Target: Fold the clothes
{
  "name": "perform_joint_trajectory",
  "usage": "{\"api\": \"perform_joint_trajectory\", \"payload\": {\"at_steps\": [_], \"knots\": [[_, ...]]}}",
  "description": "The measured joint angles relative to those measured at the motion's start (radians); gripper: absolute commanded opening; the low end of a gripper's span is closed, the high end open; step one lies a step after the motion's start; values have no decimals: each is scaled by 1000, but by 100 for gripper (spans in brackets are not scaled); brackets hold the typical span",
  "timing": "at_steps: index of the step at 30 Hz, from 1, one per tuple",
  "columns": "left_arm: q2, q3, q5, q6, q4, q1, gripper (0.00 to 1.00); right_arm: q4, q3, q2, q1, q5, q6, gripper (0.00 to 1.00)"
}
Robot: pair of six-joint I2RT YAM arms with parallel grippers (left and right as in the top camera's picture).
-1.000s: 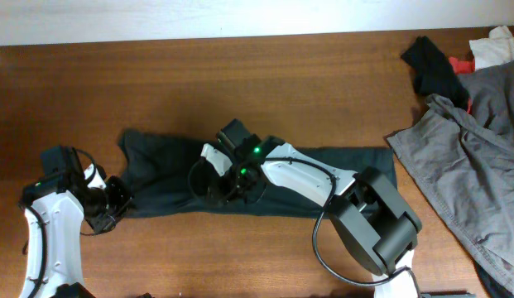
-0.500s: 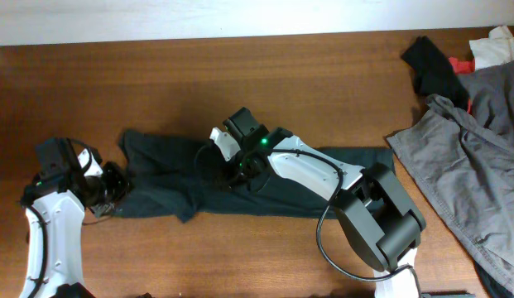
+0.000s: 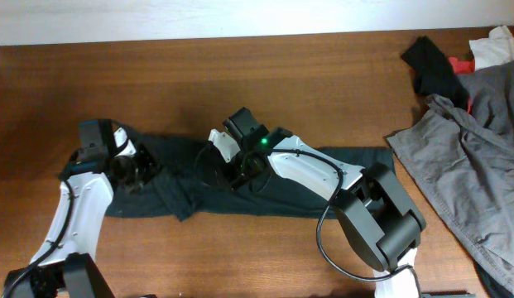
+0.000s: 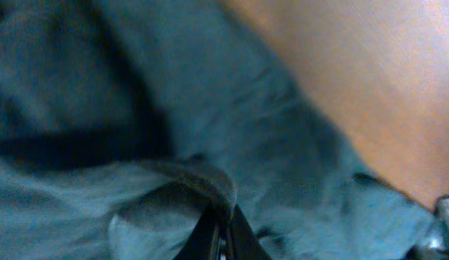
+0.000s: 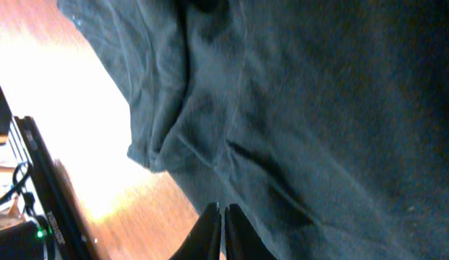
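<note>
Two robot arms bend over a wooden table (image 3: 265,83) in the overhead view. The clothes (image 3: 348,178), one long, very dark garment, lie in a band across the table's middle. The left gripper (image 3: 139,170) sits on the band's left end, where the fabric is bunched and doubled over. The right gripper (image 3: 240,174) is down on the fabric near the band's centre. Close by at the right edge lies a grey garment (image 3: 480,165). Beyond it, in the far right corner, are a small black cloth (image 3: 432,66), a red scrap (image 3: 463,63) and a white cloth (image 3: 498,45).

From the left wrist, the clothes (image 4: 231,108) fill most of the blurred view, with bare table (image 4: 369,79) at upper right. The left gripper (image 4: 221,235) has its jaws pressed together, and a raised fold of the dark fabric is pinched at their tips.

From the right wrist, the clothes (image 5: 340,108) cover the right side of the view in creased folds, and a hemmed edge runs beside the brightly lit table (image 5: 79,130) at left. The right gripper (image 5: 221,227) shows its jaws pressed together, tips just over the fabric. Whether any cloth is caught between them cannot be told.
</note>
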Motion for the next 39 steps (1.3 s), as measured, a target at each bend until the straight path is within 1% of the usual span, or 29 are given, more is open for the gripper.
{"api": "perform_joint_trajectory", "payload": {"at_steps": [4,7,14,19,23,24,26,27,29,32,34,39], "knots": [[0,1,10,-35,92,-32,4,-24,0,0,0,-3,-27,9],[1,1,9,-50,126,-45,4,-35,0,0,0,-6,-40,9],[29,1,-66,-60,153,-92,6,-63,0,0,-5,-8,-52,9],[100,1,-93,-65,252,-127,6,-85,0,-10,-8,-8,-53,9],[159,1,-102,-71,304,-144,13,-118,0,-36,-8,-8,-62,10],[175,1,-103,-72,312,-146,15,-125,0,-44,-8,-8,-67,10],[207,1,-103,-71,325,-147,28,-140,0,-61,-8,-8,-75,11],[218,1,-103,-68,332,-147,33,-144,0,-66,-8,-8,-76,11],[234,1,-103,-71,343,-147,45,-149,1,-71,-8,-8,-78,11],[236,2,-98,-68,370,-147,70,-153,1,-71,-8,-8,-78,15],[236,8,-86,-68,387,-147,75,-153,1,-75,-8,-8,-81,15],[204,53,-57,-68,377,-147,76,-175,1,-122,-9,18,-83,16]]}}
